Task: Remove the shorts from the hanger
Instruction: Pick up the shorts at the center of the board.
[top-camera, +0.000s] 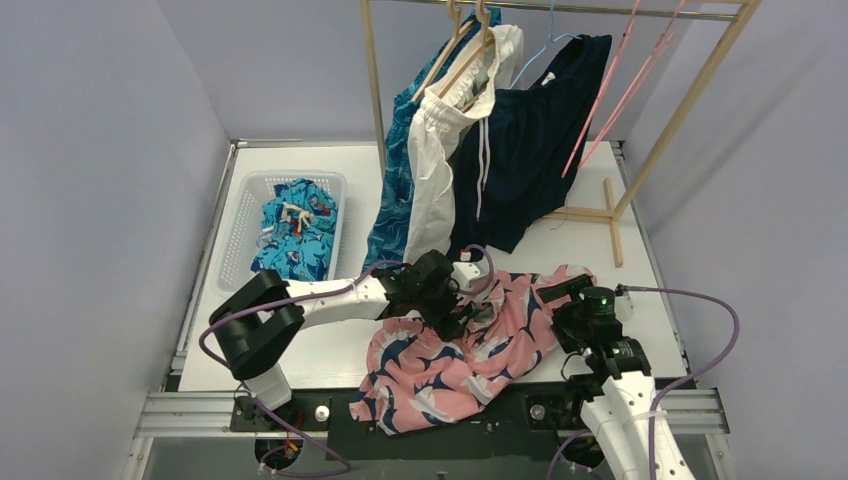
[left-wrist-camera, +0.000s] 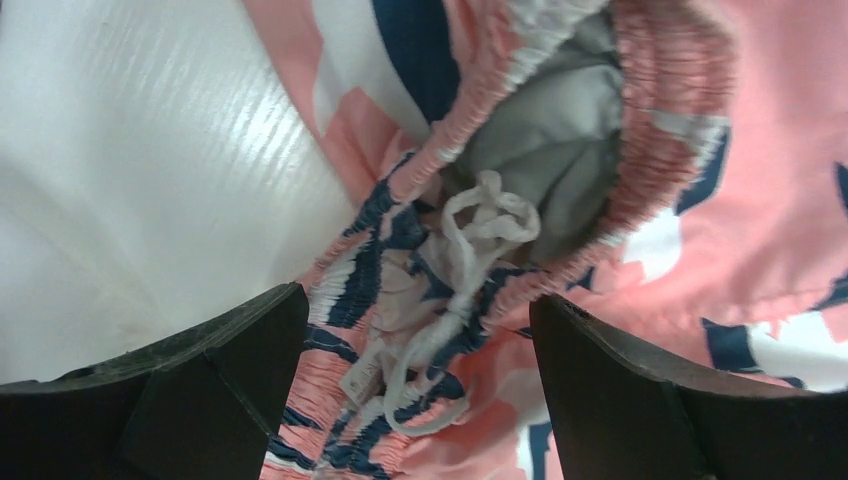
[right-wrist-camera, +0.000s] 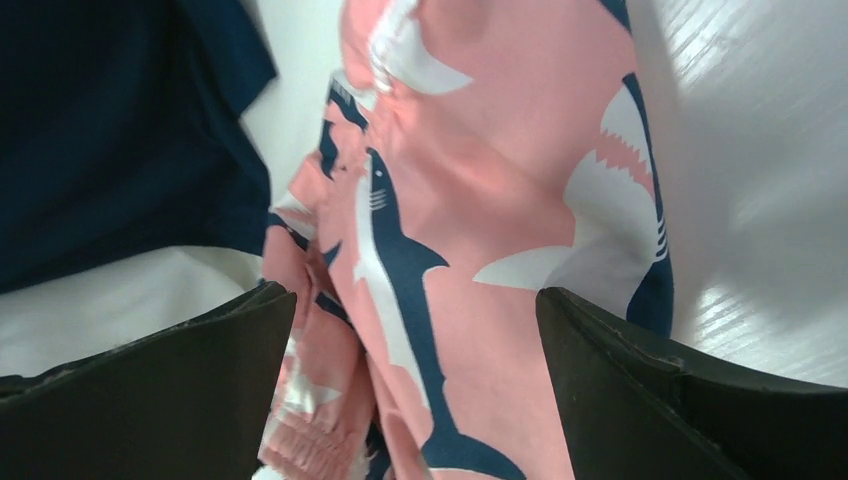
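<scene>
A white surface (top-camera: 320, 350) was seen from above, with two robot arms mounted at its near edge. Pink shark-print shorts (top-camera: 470, 355) were spread in a crumpled heap along the near edge, from the middle towards the right, off any hanger. One leg was draped over that edge onto the mounting rail.

The left pincer (left-wrist-camera: 418, 305) was held just above the shorts' gathered waistband (left-wrist-camera: 640, 150), its black jaws spread wide and released. Nothing was gripped between them. A white drawstring (left-wrist-camera: 470, 250) and grey lining (left-wrist-camera: 560, 130) were visible below the gap.

The right pincer (right-wrist-camera: 415, 300) was poised over the right part of the same shorts, its jaws likewise spread wide with nothing grasped. Navy and white sharks were seen on the pink cloth beneath it.

A wooden rack (top-camera: 375, 90) was stood at the far edge. Three pairs were hung from it on hangers: blue leaf-pattern shorts (top-camera: 395, 190), white drawstring shorts (top-camera: 435, 170) and plain navy shorts (top-camera: 535, 140). Bare pink hangers (top-camera: 610, 90) were hung further right.

A white basket (top-camera: 232, 215) was placed near the far left corner, with teal cartoon-print shorts (top-camera: 300, 235) lying inside it.
</scene>
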